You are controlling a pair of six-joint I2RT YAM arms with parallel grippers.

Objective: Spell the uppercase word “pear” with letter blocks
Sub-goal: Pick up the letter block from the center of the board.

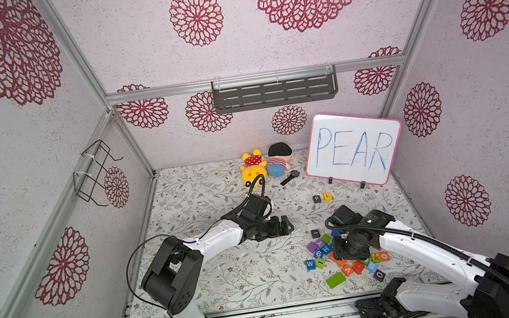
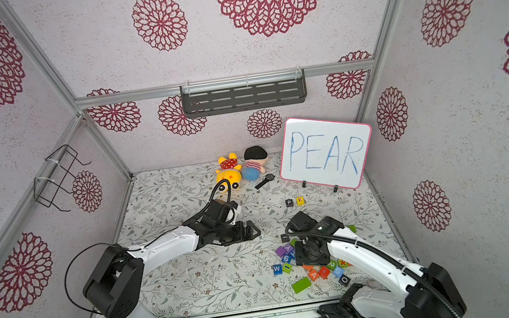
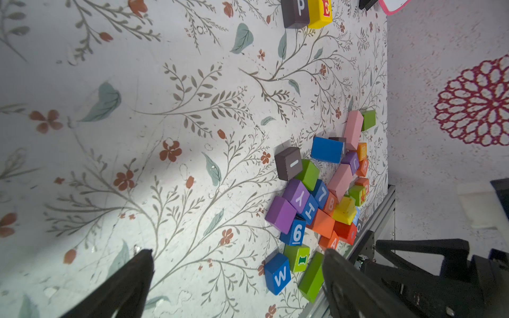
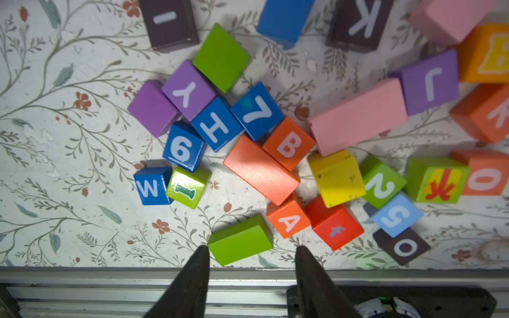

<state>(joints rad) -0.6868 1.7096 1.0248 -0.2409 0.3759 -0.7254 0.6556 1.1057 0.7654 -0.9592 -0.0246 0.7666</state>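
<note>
in both top views the black p block (image 1: 316, 198) and yellow e block (image 1: 327, 196) sit side by side before the whiteboard (image 1: 353, 148). in the left wrist view the left gripper (image 3: 237, 264) gapes empty. in the right wrist view the right gripper (image 4: 252, 254) hangs parted above a glossy green oblong (image 4: 240, 239), the orange a block (image 4: 287, 219) just beside.

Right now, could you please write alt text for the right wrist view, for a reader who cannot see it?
The open right gripper hovers empty above a jumble of coloured blocks on a floral table. Nearest its tips lie a plain green block and the orange A block.
</note>
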